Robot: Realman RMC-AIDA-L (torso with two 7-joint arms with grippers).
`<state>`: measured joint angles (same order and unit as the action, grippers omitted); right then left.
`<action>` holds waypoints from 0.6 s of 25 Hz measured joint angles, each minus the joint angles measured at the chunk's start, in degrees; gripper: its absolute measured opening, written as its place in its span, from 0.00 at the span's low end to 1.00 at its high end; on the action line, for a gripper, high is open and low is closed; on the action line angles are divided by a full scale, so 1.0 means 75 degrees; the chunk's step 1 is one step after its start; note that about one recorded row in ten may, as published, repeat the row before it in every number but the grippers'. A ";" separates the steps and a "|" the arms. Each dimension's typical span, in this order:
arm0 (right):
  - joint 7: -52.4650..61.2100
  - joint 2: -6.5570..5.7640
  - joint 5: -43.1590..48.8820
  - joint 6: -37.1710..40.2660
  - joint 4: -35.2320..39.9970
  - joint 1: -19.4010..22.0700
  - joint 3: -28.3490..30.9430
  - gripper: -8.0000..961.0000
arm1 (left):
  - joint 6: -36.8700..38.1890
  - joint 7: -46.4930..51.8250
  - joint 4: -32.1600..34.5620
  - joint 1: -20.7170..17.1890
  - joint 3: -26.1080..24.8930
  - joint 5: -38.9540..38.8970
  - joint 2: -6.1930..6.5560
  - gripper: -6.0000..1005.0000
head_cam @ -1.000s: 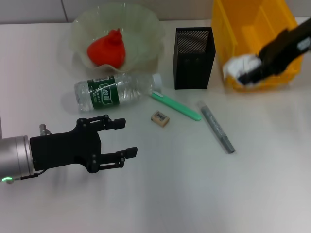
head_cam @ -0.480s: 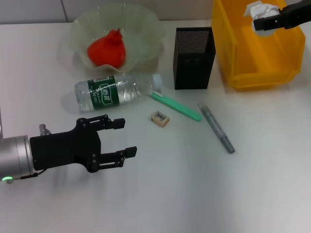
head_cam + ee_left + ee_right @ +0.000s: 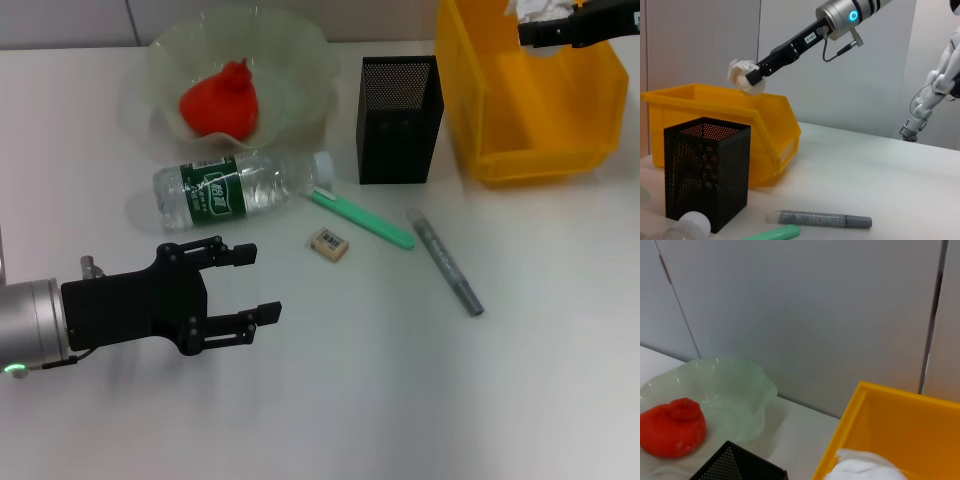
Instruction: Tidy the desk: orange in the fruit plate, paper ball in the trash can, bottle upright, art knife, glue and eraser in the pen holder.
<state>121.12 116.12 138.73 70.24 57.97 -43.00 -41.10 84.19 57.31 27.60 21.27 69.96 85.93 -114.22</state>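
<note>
The left gripper (image 3: 247,284), black with short fingers, hovered low over the white desk (image 3: 350,400) at the near left, its jaws apart and holding nothing. Beyond it lay the clear plastic water bottle (image 3: 240,187) with a green label, on its side, white cap pointing right. Behind the bottle stood the wide translucent pale-green fruit plate (image 3: 300,60) with a ruffled rim, and the red-orange round orange (image 3: 220,103) sat inside it.

Right of the bottle's cap, a slim green art knife (image 3: 362,220) lay slanted on the desk, its far end close to the cap. Just in front of it was the tiny beige eraser (image 3: 329,243) with a printed label, apart from the knife. The tall square black mesh pen holder (image 3: 399,120) stood upright behind the knife. A grey pen-shaped glue stick (image 3: 447,263) lay right of the knife.

At the far right stood the bright yellow rectangular trash can (image 3: 540,110). The right gripper (image 3: 751,79) was clamped on the crumpled white paper ball (image 3: 740,73), held in the air over the can's open top, above the rim.
</note>
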 joint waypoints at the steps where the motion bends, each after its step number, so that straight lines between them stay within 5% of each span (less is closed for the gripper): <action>1: -0.0014 0.0031 0.0009 -0.0040 -0.0002 0.0000 -0.0001 0.63 | 0.0000 0.0000 0.0000 0.0000 0.0000 0.0001 0.0001 0.75; 6: -0.0019 0.0078 0.0028 -0.0190 0.0003 0.0013 0.0004 0.77 | 0.0001 0.0000 0.0000 0.0000 0.0000 0.0005 0.0004 0.75; 15: -0.0370 0.0150 -0.0319 -0.0527 -0.0146 0.0101 0.0072 0.86 | 0.0001 0.0000 0.0005 -0.0001 0.0000 0.0003 -0.0001 0.75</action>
<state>118.34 117.24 136.34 66.29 56.87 -42.24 -40.56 84.20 57.30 27.63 21.27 69.96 85.95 -114.22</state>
